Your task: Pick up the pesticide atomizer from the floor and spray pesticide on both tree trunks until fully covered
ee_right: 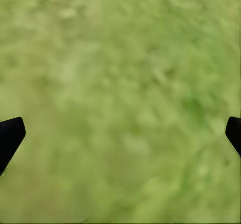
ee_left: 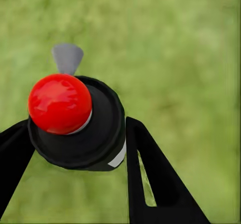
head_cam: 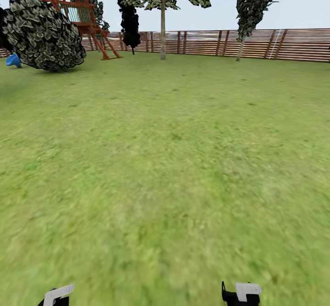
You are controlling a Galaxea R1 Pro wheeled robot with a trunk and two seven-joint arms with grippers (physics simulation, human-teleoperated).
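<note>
- Carrying step, by my reading: the left gripper [ee_left: 75, 148] is clenched around the pesticide atomizer [ee_left: 80, 126], black fingers pressed to either side of its round black body; red knob and grey nozzle on top.
- Right gripper [ee_right: 120, 133]: jaws released wide, only two black fingertips showing at the frame edges, blurred grass between them and nothing held.
- Head view: just the white-and-black tips of both arms at the lower edge, left [head_cam: 57, 294] and right [head_cam: 242, 293]. The atomizer shows in the left wrist view, not here.
- Floor [head_cam: 165, 182]: open lawn ahead, blurred.
- Far edge of the garden, along the slat fence [head_cam: 284, 45]: a bare-trunked tree [head_cam: 162, 31] and a second, leaning one [head_cam: 240, 47]; a round bush [head_cam: 43, 33] and wooden play frame [head_cam: 78, 8] at the far left corner.
- No spray specks visible; trunks look untreated.
- Next move calls for closing the gap to a trunk, then aiming the nozzle.
</note>
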